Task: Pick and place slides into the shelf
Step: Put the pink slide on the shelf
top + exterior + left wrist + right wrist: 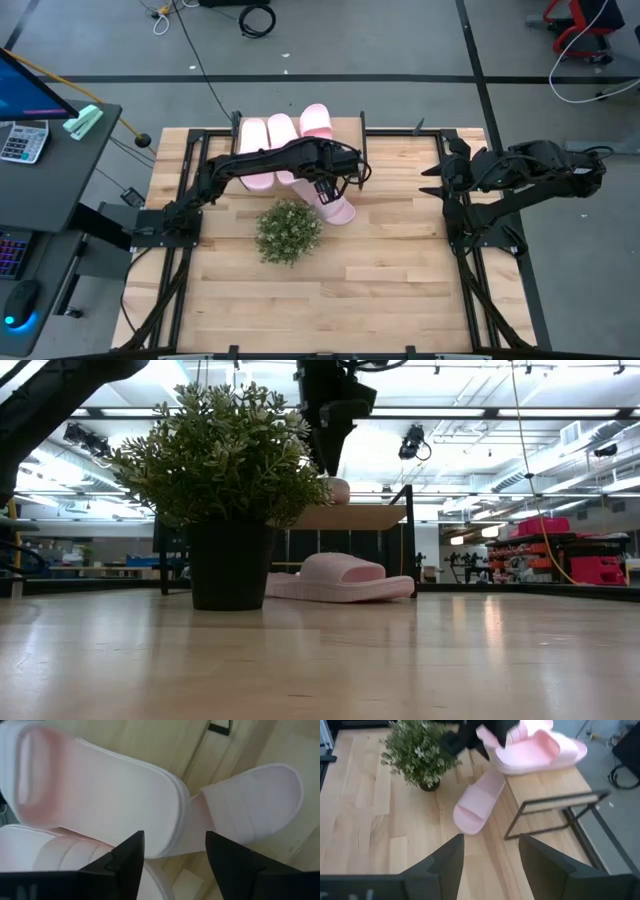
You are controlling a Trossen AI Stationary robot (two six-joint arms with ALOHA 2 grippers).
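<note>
Three pale pink slides lie on the shelf's (547, 785) top board at the table's far middle: two side by side (252, 150) (282, 140), and a third (317, 122) reaching past the far edge. Another slide (340, 208) (340, 578) lies sole-down on the table just in front of the shelf. My left gripper (325, 188) (175, 837) hangs open, pointing steeply down, just above the near end of a slide (100, 795) on the shelf, holding nothing. My right gripper (432, 182) (490, 840) waits open, high at the table's right side.
A green bushy plant in a black pot (288, 232) (230, 490) stands at the table's middle, close in front of the shelf and beside the slide on the table. Bare wooden tabletop (400, 270) spreads near and to the right.
</note>
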